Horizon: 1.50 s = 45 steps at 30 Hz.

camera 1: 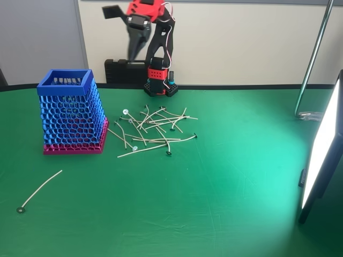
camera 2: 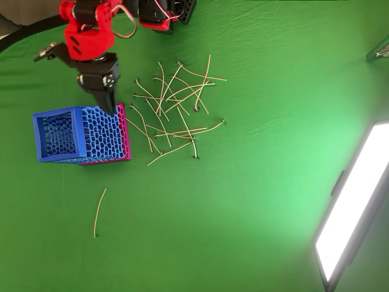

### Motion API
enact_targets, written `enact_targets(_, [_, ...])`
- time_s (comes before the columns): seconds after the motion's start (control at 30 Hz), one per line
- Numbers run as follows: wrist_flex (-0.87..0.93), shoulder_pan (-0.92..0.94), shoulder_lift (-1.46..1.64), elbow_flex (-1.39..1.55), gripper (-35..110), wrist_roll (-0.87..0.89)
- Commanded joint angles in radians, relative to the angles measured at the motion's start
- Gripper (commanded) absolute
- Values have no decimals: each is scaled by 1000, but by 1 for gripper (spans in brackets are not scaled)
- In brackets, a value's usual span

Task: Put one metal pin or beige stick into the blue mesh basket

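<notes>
Green cloth table (camera 1: 214, 203) across both views, lit hard from a bright light panel (camera 1: 321, 155) at right edge. Blue mesh basket (camera 1: 71, 112) upright at left of centre in fixed view, solid blue rim on top, magenta band at foot; in overhead view seen at left (camera 2: 79, 134), mouth open toward the camera. Red-and-black arm raised at upper centre of fixed view, base bolted at back of table. Gripper (camera 1: 136, 51) hanging high, pointing down, blurred; in overhead view (camera 2: 106, 100) tips just above the basket's upper right corner. Fingers seem wide open, nothing visibly held, though blur makes this uncertain. Heap of beige sticks (camera 1: 153, 131) scattered just right of basket, criss-crossed, dark ring heads at ends; same heap at upper centre of overhead view (camera 2: 176, 109). One lone stick (camera 1: 40, 190) well apart from the heap, lower left of fixed view, slightly curved, ring head at its lower end; in overhead view (camera 2: 99, 210) below the basket. Metal pole (camera 1: 313, 59) slanting at upper right of fixed view.
</notes>
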Motion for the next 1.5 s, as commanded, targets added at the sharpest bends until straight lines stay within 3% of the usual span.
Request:
enact_targets(0.0, [6, -81, 140, 109, 1, 6])
enact_targets(0.47, [26, -247, 629, 606, 1, 17])
enact_targets(0.8, [12, -253, 927, 897, 1, 32])
enact_targets(1.47, [-265, -250, 942, 1298, 1, 43])
